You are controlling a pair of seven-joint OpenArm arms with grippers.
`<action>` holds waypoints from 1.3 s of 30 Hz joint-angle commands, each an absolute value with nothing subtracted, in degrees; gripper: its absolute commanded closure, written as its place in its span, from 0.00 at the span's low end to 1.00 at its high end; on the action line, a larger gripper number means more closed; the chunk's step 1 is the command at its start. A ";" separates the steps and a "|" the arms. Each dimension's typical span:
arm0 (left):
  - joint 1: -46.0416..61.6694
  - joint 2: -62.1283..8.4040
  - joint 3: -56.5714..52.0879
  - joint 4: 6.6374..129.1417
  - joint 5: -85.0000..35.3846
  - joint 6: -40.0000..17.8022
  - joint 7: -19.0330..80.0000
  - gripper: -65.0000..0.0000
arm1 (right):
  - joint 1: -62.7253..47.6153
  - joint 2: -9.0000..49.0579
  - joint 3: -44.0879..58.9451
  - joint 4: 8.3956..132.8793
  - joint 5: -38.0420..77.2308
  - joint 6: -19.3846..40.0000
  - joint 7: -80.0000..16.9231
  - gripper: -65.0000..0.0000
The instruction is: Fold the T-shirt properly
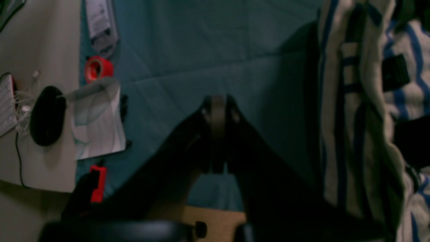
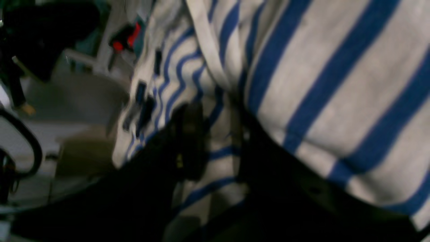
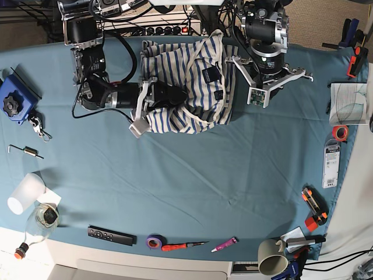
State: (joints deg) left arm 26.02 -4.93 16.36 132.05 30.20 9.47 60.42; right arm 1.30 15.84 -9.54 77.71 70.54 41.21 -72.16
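Overhead, teal cloth-covered table (image 3: 186, 175), bunched T-shirt (image 3: 192, 87)

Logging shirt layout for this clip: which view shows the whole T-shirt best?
The base view: the whole T-shirt lies bunched at the cloth's far edge between both arms. The right wrist view shows only blurred close-up stripes; the left wrist view catches just a hanging edge.

One white T-shirt with thin blue stripes (image 3: 192, 87) is lying bunched on the teal table cloth (image 3: 175, 175). Two robot arms are showing in the base view. Two tape rolls are sitting out: one red (image 3: 340, 132), one purple (image 3: 154, 241). Two orange-and-black clamps (image 3: 315, 209) are lying near the right edge. Also counting one black remote (image 3: 111, 235), one grey-green mug (image 3: 269, 259), one translucent plastic cup (image 3: 25, 193), one blue block with a black knob (image 3: 16, 102).
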 commanded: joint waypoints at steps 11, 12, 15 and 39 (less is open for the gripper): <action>28.01 -4.80 16.29 134.89 31.16 10.07 62.57 1.00 | 0.64 16.69 1.26 101.95 72.64 40.00 -80.00 0.75; 28.56 -4.80 16.29 135.00 31.38 10.00 62.54 1.00 | 0.45 16.69 3.33 103.74 71.24 40.00 -80.00 0.75; 30.30 -4.86 16.23 135.00 33.28 9.02 62.54 1.00 | -0.84 16.69 9.56 105.34 70.22 40.00 -80.00 0.75; 43.42 -10.48 -20.12 135.00 -2.46 -4.60 65.58 1.00 | -23.16 16.67 40.10 111.07 71.48 40.00 -80.00 0.75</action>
State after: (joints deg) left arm 43.00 -10.20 -20.03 133.93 -2.48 -4.78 66.02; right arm -22.98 15.86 39.72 110.15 70.24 39.92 -80.99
